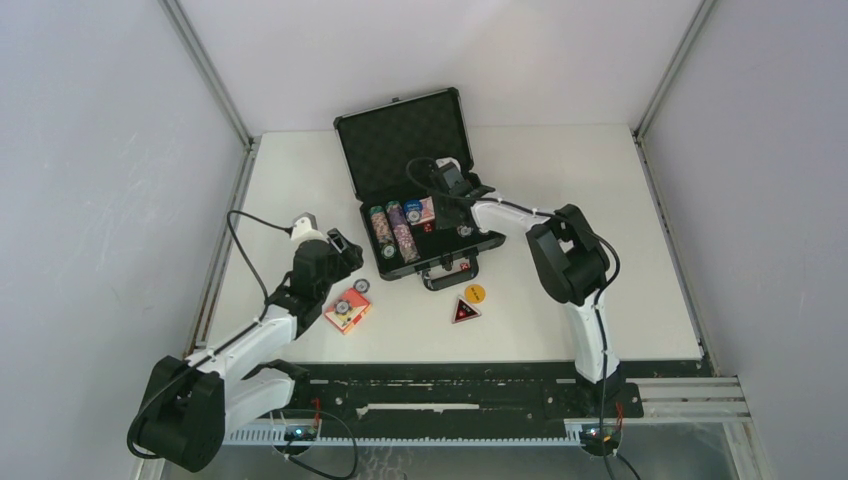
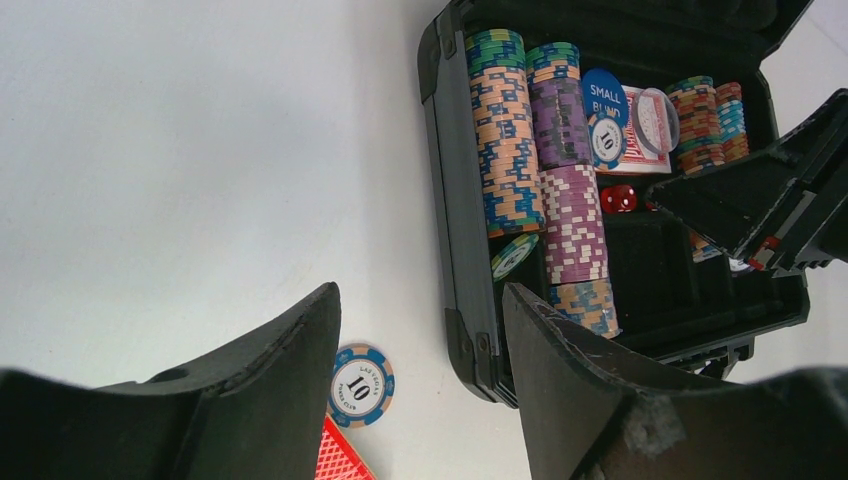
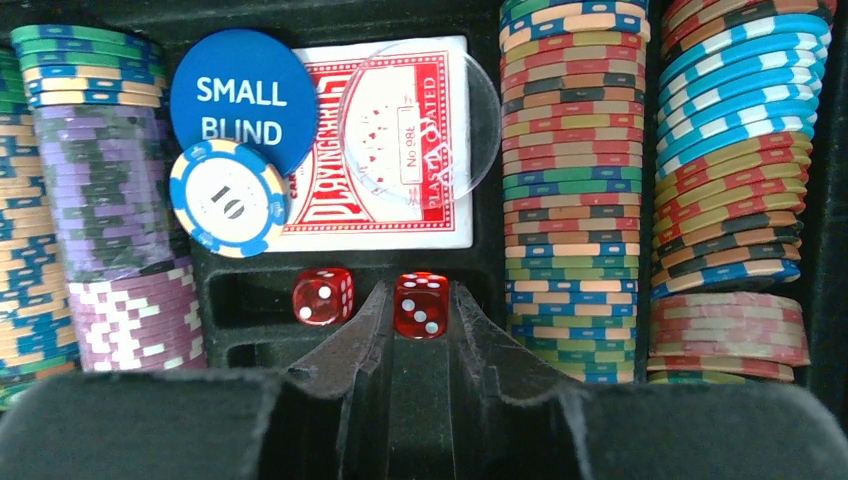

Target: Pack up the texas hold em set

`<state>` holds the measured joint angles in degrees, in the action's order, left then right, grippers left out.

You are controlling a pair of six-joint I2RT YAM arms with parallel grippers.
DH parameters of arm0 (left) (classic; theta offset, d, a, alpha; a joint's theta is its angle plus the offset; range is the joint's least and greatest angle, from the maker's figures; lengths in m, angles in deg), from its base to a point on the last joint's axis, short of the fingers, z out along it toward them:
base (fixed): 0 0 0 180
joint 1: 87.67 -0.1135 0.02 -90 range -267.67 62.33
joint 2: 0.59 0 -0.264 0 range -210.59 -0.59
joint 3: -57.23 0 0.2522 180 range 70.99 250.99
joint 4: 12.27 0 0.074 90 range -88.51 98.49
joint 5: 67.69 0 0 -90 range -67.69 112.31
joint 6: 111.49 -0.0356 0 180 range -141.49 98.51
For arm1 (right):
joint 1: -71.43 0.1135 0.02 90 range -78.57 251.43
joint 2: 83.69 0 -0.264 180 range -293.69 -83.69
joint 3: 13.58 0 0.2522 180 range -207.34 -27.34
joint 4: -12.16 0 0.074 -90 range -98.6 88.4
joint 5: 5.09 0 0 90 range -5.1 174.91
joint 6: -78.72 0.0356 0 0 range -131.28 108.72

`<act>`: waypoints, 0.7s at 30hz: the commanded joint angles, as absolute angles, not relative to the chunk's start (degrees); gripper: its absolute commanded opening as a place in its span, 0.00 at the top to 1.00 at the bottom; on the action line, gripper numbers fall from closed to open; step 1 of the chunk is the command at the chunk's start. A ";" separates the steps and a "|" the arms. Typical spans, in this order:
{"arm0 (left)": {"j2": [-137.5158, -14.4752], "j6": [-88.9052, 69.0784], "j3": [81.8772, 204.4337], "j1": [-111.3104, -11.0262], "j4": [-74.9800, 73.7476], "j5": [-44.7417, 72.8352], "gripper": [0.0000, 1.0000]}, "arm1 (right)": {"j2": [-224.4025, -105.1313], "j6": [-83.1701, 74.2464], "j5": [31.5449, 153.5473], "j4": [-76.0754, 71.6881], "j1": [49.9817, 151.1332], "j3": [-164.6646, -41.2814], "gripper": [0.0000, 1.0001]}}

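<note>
Right claw [image 3: 420, 292] pinches a red die [image 3: 421, 310] inside the case [image 1: 395, 140]; left claw [image 2: 420, 297] hangs open; stacked chips [image 3: 570, 180] look packed; card box [image 1: 348, 313], loose chip [image 1: 360, 286], yellow button [image 1: 475, 293] and red triangle [image 1: 465, 311] lie on the table [image 1: 600, 250].

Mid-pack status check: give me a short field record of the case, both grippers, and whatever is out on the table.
case: open, lid up, chip rows seated in the foam
right gripper: inside the case, looks closed on a red die
second die: lying in the foam slot beside it
left gripper: open, empty, over the table beside the case
outside the case: 10 chip, red card box, yellow button, red triangular piece
</note>
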<state>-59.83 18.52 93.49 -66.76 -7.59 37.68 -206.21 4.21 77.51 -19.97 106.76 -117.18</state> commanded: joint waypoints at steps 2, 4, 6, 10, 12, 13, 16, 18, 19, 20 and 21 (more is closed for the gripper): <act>-59.84 17.68 95.24 -67.08 -8.62 38.45 0.34 | -208.09 2.88 78.19 -20.62 106.41 -119.27 0.64; -59.99 17.71 95.32 -67.02 -8.62 38.37 0.34 | -208.02 2.87 78.78 -20.63 106.40 -119.27 0.55; -60.26 17.68 95.32 -67.03 -8.64 38.27 0.34 | -207.30 2.87 78.89 -20.47 106.46 -118.92 0.46; -60.52 17.79 95.42 -67.04 -8.85 38.01 0.34 | -203.79 2.38 78.03 -18.91 106.59 -116.98 0.35; -60.54 17.88 95.42 -67.04 -8.94 37.75 0.34 | -202.03 2.05 77.44 -18.61 106.80 -116.29 0.34; -60.49 17.88 95.34 -67.02 -8.97 37.61 0.34 | -200.99 1.94 76.93 -18.64 106.95 -115.88 0.34; -60.38 18.02 95.33 -67.01 -9.10 37.45 0.34 | -197.51 1.07 75.02 -17.51 107.65 -114.13 0.34; -60.44 18.13 95.19 -67.04 -9.26 37.11 0.34 | -195.50 0.91 74.21 -17.48 108.03 -113.40 0.34; -60.50 18.22 95.19 -67.02 -9.43 36.89 0.34 | -194.50 0.94 73.92 -17.53 108.20 -112.98 0.34; -60.57 18.31 95.16 -67.04 -9.61 36.61 0.34 | -193.33 0.94 73.59 -17.38 108.39 -112.45 0.35; -60.49 18.64 95.16 -67.04 -9.32 37.02 0.32 | -192.24 0.94 73.06 -17.15 108.57 -111.52 0.35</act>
